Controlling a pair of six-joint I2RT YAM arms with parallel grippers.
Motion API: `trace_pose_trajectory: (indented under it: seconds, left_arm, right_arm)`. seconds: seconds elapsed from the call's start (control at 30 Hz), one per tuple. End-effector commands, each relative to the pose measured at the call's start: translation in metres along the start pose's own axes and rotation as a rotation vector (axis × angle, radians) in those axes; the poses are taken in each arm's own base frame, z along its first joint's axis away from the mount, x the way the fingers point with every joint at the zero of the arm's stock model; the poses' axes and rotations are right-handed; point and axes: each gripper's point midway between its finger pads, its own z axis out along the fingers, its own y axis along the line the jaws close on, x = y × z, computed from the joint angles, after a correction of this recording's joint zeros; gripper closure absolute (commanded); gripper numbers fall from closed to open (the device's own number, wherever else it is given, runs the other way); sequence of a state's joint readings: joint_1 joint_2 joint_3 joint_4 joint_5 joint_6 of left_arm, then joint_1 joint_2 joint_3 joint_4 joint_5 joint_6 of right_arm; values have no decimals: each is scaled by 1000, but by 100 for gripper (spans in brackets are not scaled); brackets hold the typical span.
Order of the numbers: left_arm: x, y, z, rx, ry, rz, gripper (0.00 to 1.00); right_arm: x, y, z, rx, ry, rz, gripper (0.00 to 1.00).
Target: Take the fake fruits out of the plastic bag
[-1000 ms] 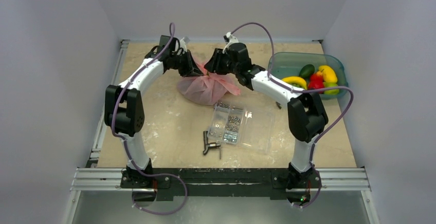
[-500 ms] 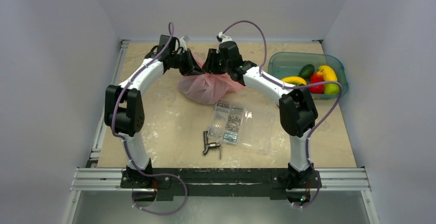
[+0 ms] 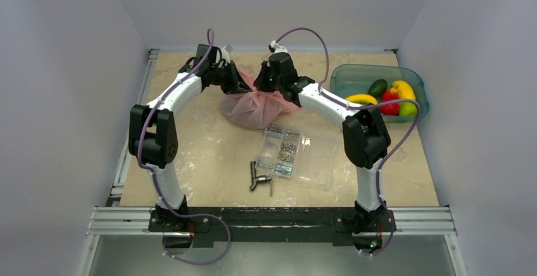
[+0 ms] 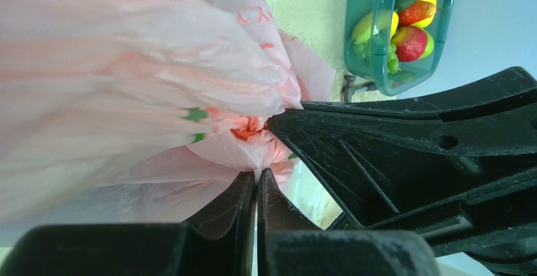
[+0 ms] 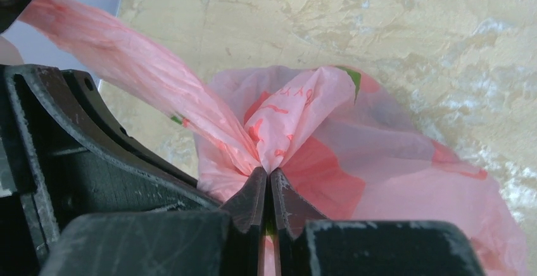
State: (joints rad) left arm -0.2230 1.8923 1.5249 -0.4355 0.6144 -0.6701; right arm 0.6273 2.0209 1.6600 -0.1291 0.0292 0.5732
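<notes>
The pink plastic bag sits at the back middle of the table, bulging and gathered at its top. My left gripper is shut on a pinch of the bag's film at its top left; the left wrist view shows the bag pinched between the left gripper's jaws. My right gripper is shut on the bag's gathered top from the right, seen in the right wrist view with the bag below. The two grippers are close together. The fake fruits inside the bag are hidden.
A teal bin at the back right holds a yellow banana, a red fruit and other pieces. A clear compartmented screw box lies in front of the bag. A small dark metal tool lies near the box.
My right gripper has moved left along the bag's top, closer to my left gripper, and the right elbow swung left. The left arm has hardly moved.
</notes>
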Motion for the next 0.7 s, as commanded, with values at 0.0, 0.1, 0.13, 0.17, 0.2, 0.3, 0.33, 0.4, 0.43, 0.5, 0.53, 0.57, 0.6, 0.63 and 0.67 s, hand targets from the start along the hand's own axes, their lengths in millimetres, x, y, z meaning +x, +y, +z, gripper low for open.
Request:
trace_pose_trajectory:
  seconds: [0.0, 0.1, 0.13, 0.17, 0.2, 0.3, 0.33, 0.4, 0.43, 0.5, 0.53, 0.57, 0.6, 0.63, 0.67]
  left_arm:
    - [-9, -17, -22, 10, -55, 21, 100]
    - [-12, -14, -25, 4, -64, 9, 100]
    - [-14, -12, -26, -1, -71, 8, 100]
    - [-15, -10, -28, -6, -76, 9, 100]
    - [-16, -9, -29, -12, -83, 12, 100]
    - [-19, -9, -35, -21, -100, 32, 100]
    - [-20, -9, -37, -21, -104, 37, 100]
    - [-22, -11, -42, -20, -115, 49, 100]
    - [-22, -12, -43, -18, -118, 56, 100]
    - [-22, -16, -45, -5, -119, 64, 100]
    - [-22, -17, -46, -1, -118, 65, 100]
    - [-21, -19, -46, 4, -117, 68, 100]
    - [-21, -20, -46, 6, -117, 70, 100]
    - [-20, -21, -47, 9, -116, 71, 100]
    - [-20, -22, -47, 14, -115, 72, 100]
  right_arm:
    - [-55, 0, -32, -76, -191, 179, 100]
    - [-66, -5, -50, -224, -240, 310, 100]
    - [-67, -8, -54, -241, -242, 327, 100]
    - [-68, -10, -55, -252, -239, 334, 100]
    - [-69, -10, -57, -272, -233, 343, 100]
    - [-68, -10, -64, -311, -233, 361, 100]
    - [-69, -13, -65, -299, -239, 359, 100]
    - [-72, -18, -67, -278, -247, 353, 100]
    - [-74, -20, -66, -279, -243, 349, 100]
    - [-71, -15, -61, -302, -187, 321, 100]
    - [-72, -12, -59, -309, -172, 298, 100]
    - [-71, -12, -56, -305, -156, 272, 100]
    - [-71, -13, -55, -291, -145, 252, 100]
    - [-71, -15, -54, -275, -134, 227, 100]
    - [-69, -14, -54, -270, -114, 208, 100]
